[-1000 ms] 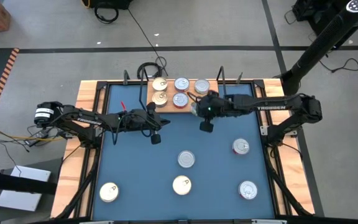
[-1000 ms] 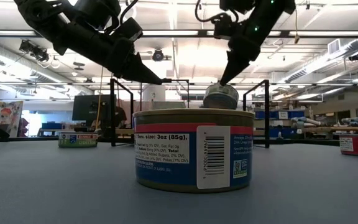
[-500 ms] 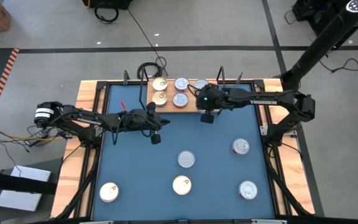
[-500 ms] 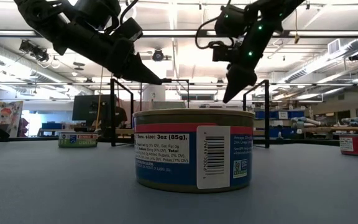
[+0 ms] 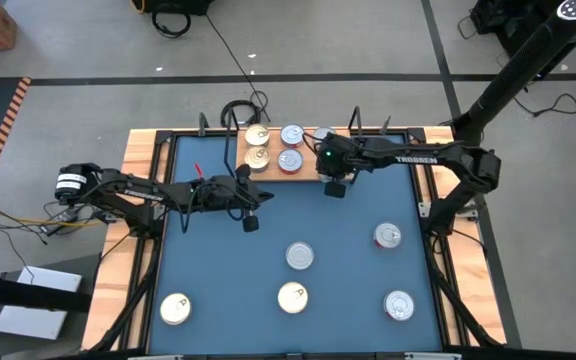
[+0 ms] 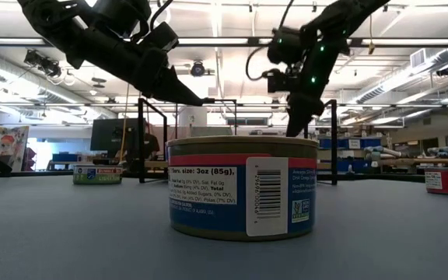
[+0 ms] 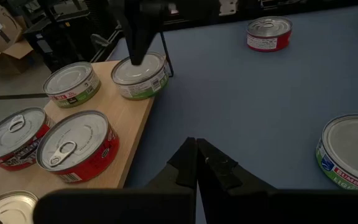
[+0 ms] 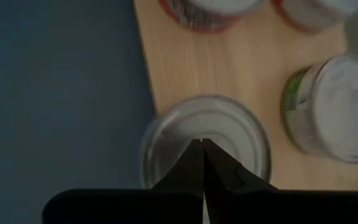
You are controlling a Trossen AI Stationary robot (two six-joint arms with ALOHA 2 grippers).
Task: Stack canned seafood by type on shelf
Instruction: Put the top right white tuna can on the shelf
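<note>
Six round flat tins sit on the light-wood shelf [image 5: 286, 165] at the far edge; five tins [image 5: 300, 256] wait on the blue surface [image 5: 218, 270]. The right end effector [image 5: 334, 187], clenched and empty, hangs over a green-sided tin [image 7: 139, 76] at the shelf's near right corner. The left end effector [image 5: 250, 222], clenched, hovers mid-surface. Beyond: grey floor, cables.

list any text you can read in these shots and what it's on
"size: 3oz (85g)": label of the near can, low view.
"TROSSEN": right arm, high view.
"BUMBLE", cut off by the frame: green-sided can, left wrist view.
Other can labels: too small or blurred.
</note>
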